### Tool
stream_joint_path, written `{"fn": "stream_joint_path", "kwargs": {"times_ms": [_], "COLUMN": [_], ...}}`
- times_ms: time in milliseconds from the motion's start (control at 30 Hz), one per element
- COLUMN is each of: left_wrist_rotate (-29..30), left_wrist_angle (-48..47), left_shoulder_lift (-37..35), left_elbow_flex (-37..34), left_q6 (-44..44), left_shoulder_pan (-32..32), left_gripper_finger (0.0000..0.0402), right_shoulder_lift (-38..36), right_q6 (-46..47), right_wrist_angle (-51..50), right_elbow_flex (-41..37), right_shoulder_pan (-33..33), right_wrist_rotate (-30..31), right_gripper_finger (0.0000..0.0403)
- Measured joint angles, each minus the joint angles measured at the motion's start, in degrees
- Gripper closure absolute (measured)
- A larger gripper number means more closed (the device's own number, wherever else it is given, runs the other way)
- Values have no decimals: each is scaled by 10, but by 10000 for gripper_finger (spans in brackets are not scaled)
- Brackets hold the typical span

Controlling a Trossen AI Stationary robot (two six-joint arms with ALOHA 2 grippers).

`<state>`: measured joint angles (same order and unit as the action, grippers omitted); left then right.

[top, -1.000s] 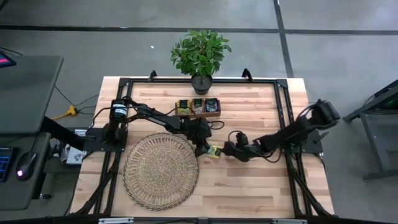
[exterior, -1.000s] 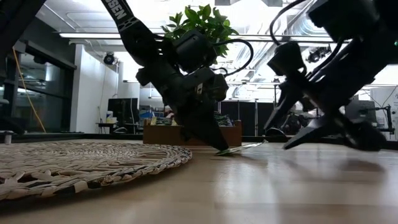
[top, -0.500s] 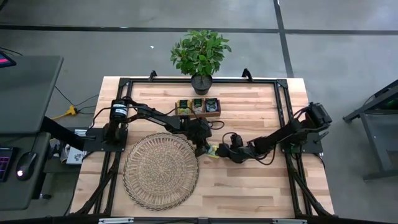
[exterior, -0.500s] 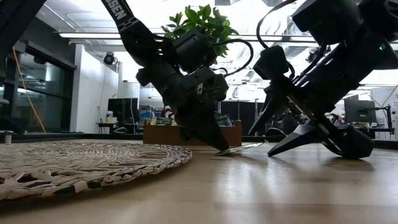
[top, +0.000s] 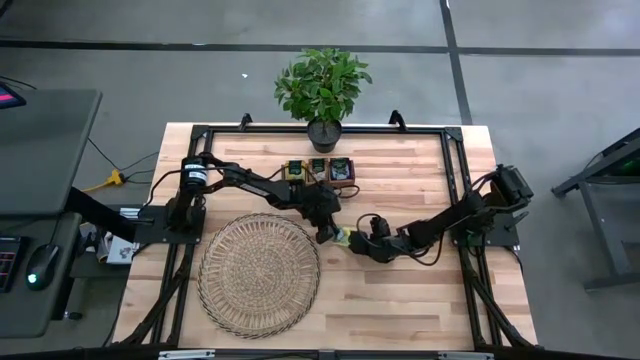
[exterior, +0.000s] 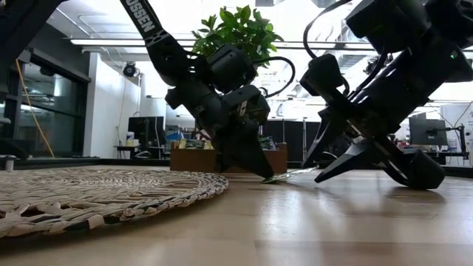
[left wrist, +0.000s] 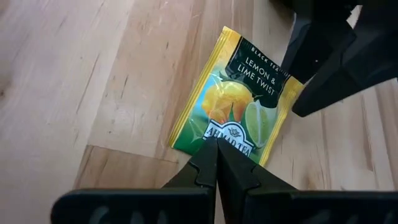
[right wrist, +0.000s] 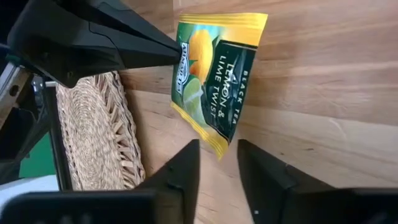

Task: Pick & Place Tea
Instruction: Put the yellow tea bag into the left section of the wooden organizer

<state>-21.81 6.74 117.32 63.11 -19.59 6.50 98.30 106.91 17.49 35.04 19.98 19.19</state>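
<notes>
Left gripper [left wrist: 217,163] pinches the sachet [left wrist: 236,112] edge, raised; right gripper [right wrist: 217,163], jaws narrowly parted, straddles the opposite edge.

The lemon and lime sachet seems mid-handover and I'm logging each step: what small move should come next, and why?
Probably the right gripper should close on the sachet. Its fingers straddle the sachet's near edge with a gap, while the left gripper, shut, pinches the opposite edge just off the wicker mat. A release before that could drop it.
</notes>
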Motion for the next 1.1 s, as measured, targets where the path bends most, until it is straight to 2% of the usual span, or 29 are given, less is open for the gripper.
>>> {"fn": "stream_joint_path", "kwargs": {"times_ms": [300, 533, 767, 967, 1100], "left_wrist_rotate": [-1, -6, -59, -142, -150], "left_wrist_angle": [0, 0, -4, -100, -180], "left_shoulder_lift": [0, 0, 1, 2, 4], "left_elbow_flex": [0, 0, 1, 41, 76], "left_q6": [2, 13, 40, 104, 157], "left_shoulder_pan": [-1, -1, -1, -1, -1], "left_gripper_finger": [402, 402, 401, 401, 401], "right_shoulder_lift": [0, 0, 0, 0, 0], "right_q6": [-1, -7, -20, -57, -94], "right_wrist_angle": [-5, -11, -12, -17, -20], "right_elbow_flex": [0, 0, 0, 0, 0], "right_shoulder_pan": [-1, -1, 4, 4, 4], "right_wrist_rotate": [15, 17, 14, -30, -66], "right_gripper_finger": [396, 401, 402, 402, 402]}}
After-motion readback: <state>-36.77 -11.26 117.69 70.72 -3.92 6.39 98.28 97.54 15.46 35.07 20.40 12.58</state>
